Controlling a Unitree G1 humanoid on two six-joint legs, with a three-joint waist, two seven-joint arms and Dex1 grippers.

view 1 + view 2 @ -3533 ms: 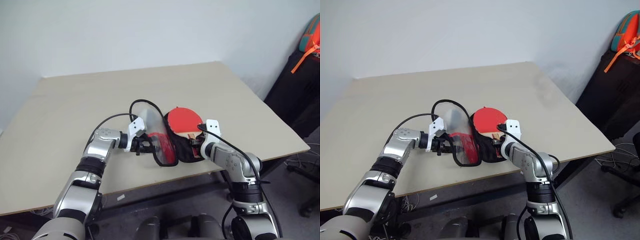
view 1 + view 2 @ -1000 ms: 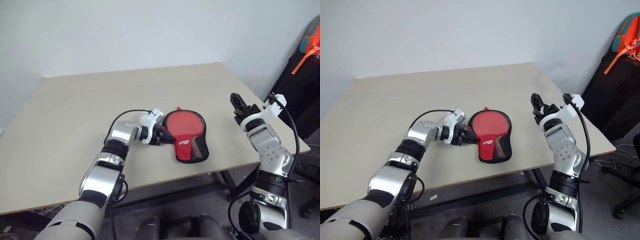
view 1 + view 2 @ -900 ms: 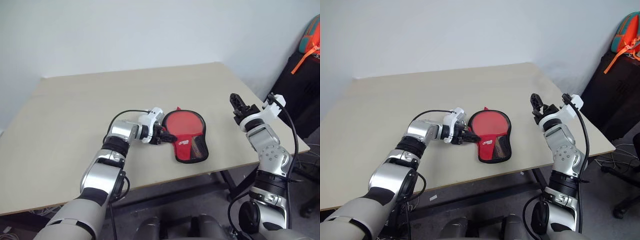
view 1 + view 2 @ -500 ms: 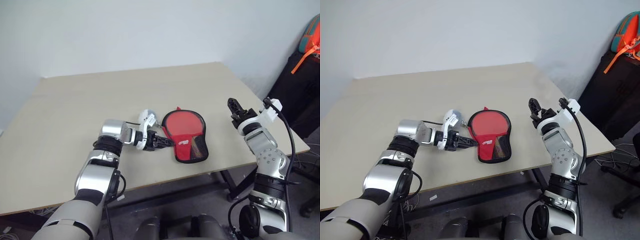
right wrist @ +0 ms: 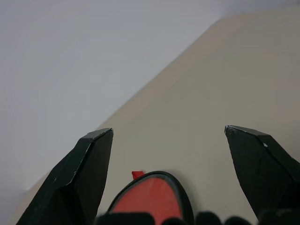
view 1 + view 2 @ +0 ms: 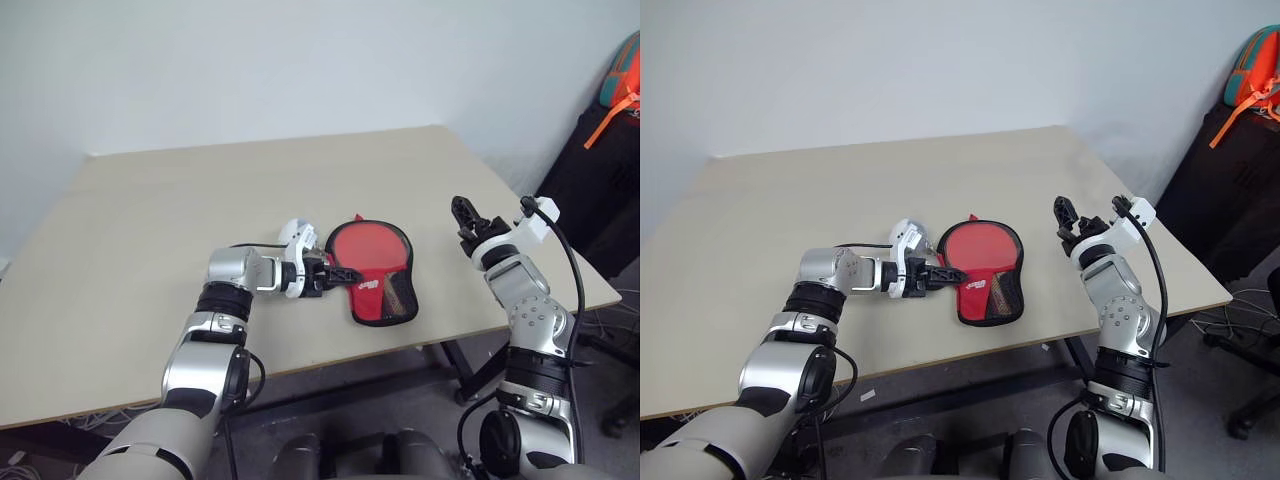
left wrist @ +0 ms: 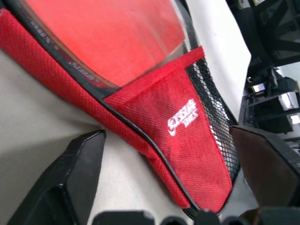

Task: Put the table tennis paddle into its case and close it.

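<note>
Looks like we're at the closing step: the case (image 6: 376, 277) lies flat near the table's (image 6: 150, 220) front edge, red with black piping, a white logo, and a mesh panel on its near part. I can see the paddle itself through the clear window, so it's inside. The left gripper (image 6: 339, 273) sits at the case's left edge, fingers spread, gripping nothing. Next I'd say find the zip pull. Farther right, the right gripper (image 6: 465, 213) hovers, fingers apart, empty.

one red case (image 6: 375, 277), one table (image 6: 150, 220), two robot hands, one orange-and-teal bag (image 6: 622, 72)
</note>
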